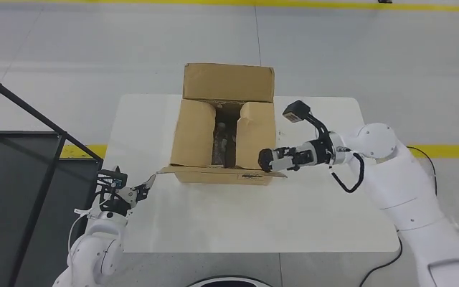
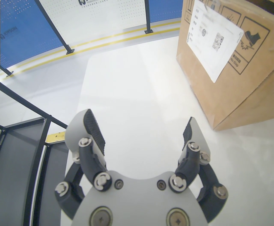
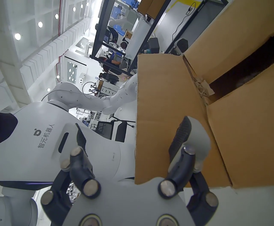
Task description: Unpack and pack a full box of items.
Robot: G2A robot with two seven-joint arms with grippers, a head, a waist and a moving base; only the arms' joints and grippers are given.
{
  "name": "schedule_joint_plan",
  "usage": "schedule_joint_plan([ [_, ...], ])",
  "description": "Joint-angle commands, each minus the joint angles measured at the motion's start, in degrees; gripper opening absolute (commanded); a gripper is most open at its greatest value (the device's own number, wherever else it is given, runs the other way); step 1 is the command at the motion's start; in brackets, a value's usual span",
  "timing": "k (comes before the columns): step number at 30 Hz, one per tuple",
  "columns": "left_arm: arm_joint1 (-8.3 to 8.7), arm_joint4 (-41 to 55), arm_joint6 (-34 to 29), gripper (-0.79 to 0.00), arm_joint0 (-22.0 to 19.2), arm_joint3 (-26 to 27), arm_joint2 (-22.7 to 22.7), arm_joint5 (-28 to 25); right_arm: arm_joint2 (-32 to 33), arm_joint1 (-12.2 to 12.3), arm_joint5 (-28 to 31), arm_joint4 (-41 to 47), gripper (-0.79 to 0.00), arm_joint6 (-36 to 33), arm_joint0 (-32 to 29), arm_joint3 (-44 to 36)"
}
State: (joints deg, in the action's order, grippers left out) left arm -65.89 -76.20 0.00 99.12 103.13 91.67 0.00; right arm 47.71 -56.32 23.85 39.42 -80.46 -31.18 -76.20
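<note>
Cardboard flap (image 3: 162, 102) edge sits within spread right pincer (image 3: 132, 125).

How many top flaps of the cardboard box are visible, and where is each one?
4: the far flap stands open at the back; the left flap and the right flap lie partly closed, a gap between them; the near flap folds outward at the front.

Box (image 1: 224, 136) is plain brown cardboard, dark in the gap between the flaps, and its side has a white label (image 2: 214, 42) with black print and black outlined symbols (image 2: 252, 45). Surface (image 1: 315, 208) is white, floor (image 1: 107, 50) light grey with a yellow stripe (image 1: 323, 6). Fingers (image 2: 73, 128) are pale grey with black ribbed pads (image 2: 94, 130); behind, a blue panel (image 2: 25, 27), a white dotted pegboard (image 2: 96, 19) and black posts (image 2: 55, 27).
</note>
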Motion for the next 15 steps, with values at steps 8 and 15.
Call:
schedule_joint_plan([
  [8, 0.00, 0.0, 0.0, 0.000, 0.0, 0.0, 0.0, 0.0, -3.7, -0.3, 1.5, -4.4, -0.785, 1.5, 0.4, 1.6],
  [15, 0.00, 0.0, 0.0, 0.000, 0.0, 0.0, 0.0, 0.0, -7.0, 0.1, 3.7, -12.9, -0.785, 3.7, 2.0, 1.2],
])
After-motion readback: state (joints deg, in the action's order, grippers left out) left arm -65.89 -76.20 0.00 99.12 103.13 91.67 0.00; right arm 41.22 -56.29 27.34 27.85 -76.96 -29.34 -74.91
